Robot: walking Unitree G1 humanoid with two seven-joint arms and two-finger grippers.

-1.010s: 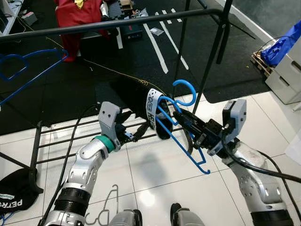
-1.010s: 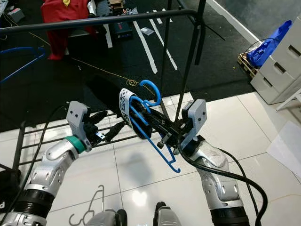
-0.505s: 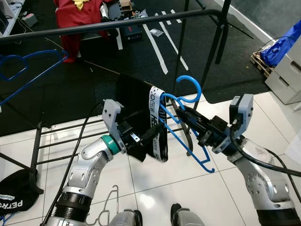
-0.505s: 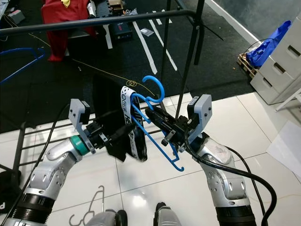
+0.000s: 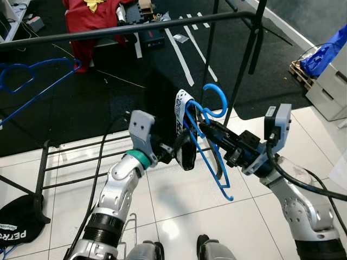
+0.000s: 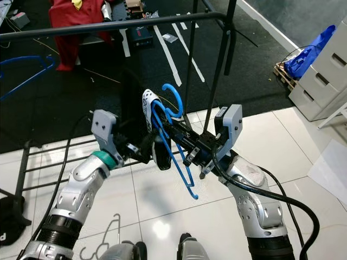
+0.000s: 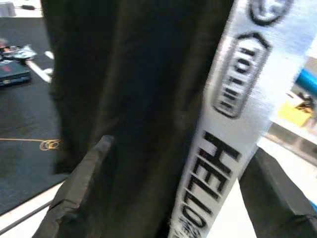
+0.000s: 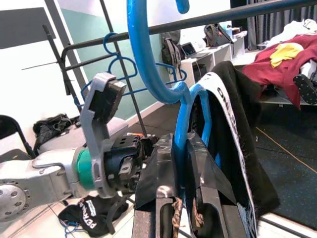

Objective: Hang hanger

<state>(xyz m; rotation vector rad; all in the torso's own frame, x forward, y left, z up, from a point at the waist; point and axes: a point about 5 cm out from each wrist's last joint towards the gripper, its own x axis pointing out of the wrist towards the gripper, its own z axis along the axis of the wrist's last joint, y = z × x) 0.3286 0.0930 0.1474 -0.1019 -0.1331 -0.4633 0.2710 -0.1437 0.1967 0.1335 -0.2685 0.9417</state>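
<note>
My right gripper (image 5: 207,129) is shut on the neck of a blue hanger (image 5: 210,162), seen close in the right wrist view with the hanger (image 8: 148,74) pinched between the fingers (image 8: 159,173). A black garment (image 5: 186,154) with a white lettered band (image 5: 180,105) is draped on the hanger. My left gripper (image 5: 172,151) is up against the garment, open, with its fingers (image 7: 74,191) spread on either side of the cloth (image 7: 148,124). The black rail (image 5: 135,27) runs across above and beyond the hanger's hook.
Another blue hanger (image 5: 32,81) hangs on the rail at the left. The rack's uprights (image 5: 246,59) stand just behind the hook, and its lower bars (image 5: 70,157) lie below. A wire hanger (image 5: 122,238) and a black garment (image 5: 16,225) lie on the floor. White drawers (image 5: 331,81) stand right.
My left gripper has moved right, close to the hanger. The garment it was stretching out half a second ago now hangs bunched against the hanger. The right arm barely shifted.
</note>
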